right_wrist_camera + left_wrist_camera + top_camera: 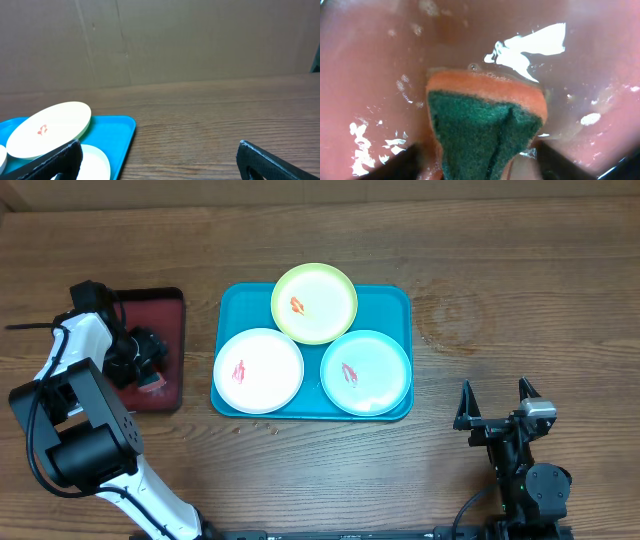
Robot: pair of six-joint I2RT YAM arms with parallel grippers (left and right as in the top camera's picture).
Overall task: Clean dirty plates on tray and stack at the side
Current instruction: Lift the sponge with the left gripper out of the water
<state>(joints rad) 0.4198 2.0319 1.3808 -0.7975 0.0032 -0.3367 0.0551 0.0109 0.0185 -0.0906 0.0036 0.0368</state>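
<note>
Green-and-orange sponge (485, 125) sits between fingers of left gripper (480, 147), grip not determinable, left of tray (388, 300); white plate (265, 375) nearest; right gripper (494, 395) wide.

The tray (125, 131) and the sponge (482, 127) run past their views' edges.

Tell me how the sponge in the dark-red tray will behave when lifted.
The orange foam sponge with green scouring face is creased down its middle, so it likely squashes and folds. Bubbles at its edge and the wet dark-red plastic tray suggest it is soaked: probably heavy for its size, drippy.
</note>
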